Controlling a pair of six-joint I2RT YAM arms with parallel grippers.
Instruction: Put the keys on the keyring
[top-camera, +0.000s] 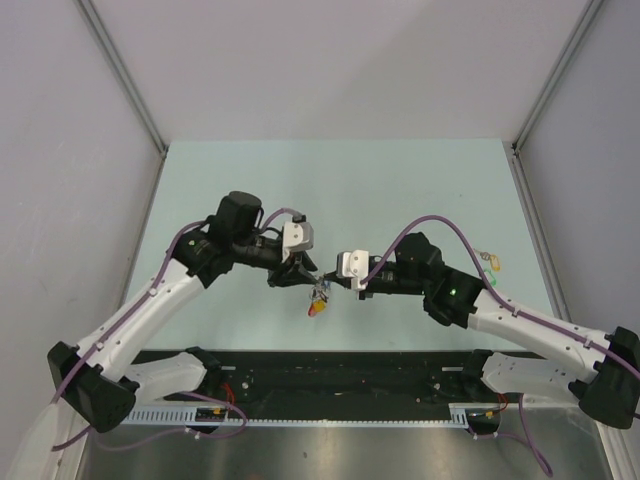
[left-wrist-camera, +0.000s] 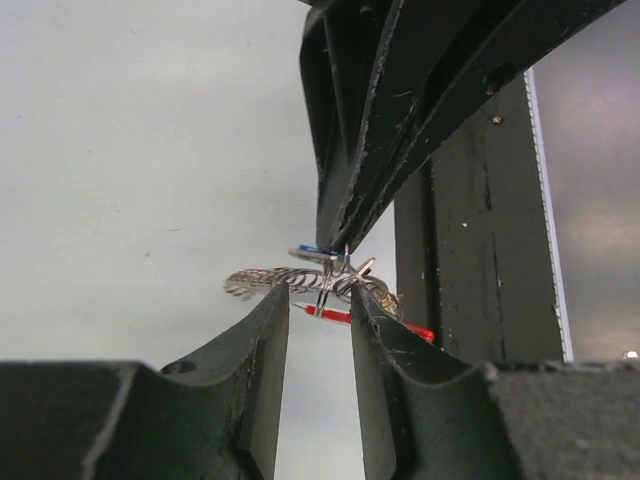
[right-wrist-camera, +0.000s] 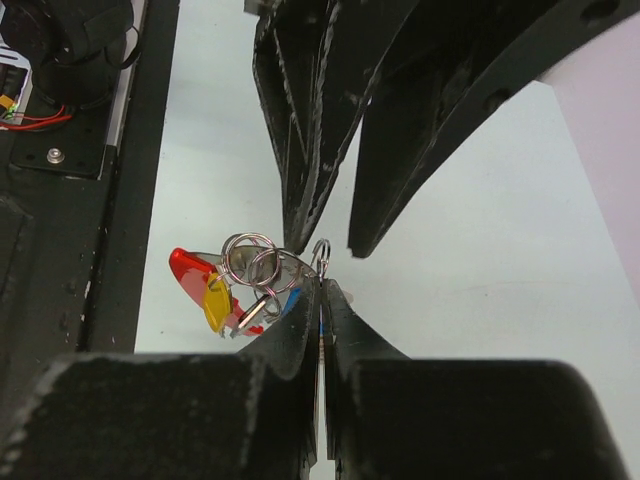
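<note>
1. Two grippers are met above the middle of the table (top-camera: 250, 180). The left gripper (left-wrist-camera: 320, 300) is seen with its fingers parted either side of the keyring (left-wrist-camera: 262, 281). A firm pinch cannot be confirmed.
2. The keyring is carried between the two sets of tips. Its red band (right-wrist-camera: 188, 270) and a yellow key (right-wrist-camera: 215, 305) are hung beside it.
3. The right gripper (right-wrist-camera: 320, 295) is clenched, with the blue key (left-wrist-camera: 315, 252) nipped edgewise at its tips.
4. Two spare keys are noted on the table at far right, well apart.
5. Handling, as judged:
   - The keys are taken to be light, stiff and slippery. They are best gripped by the plastic head, with the hole kept free.
   - The ring wire is thin and springy, and is best pinched away from its split.
</note>
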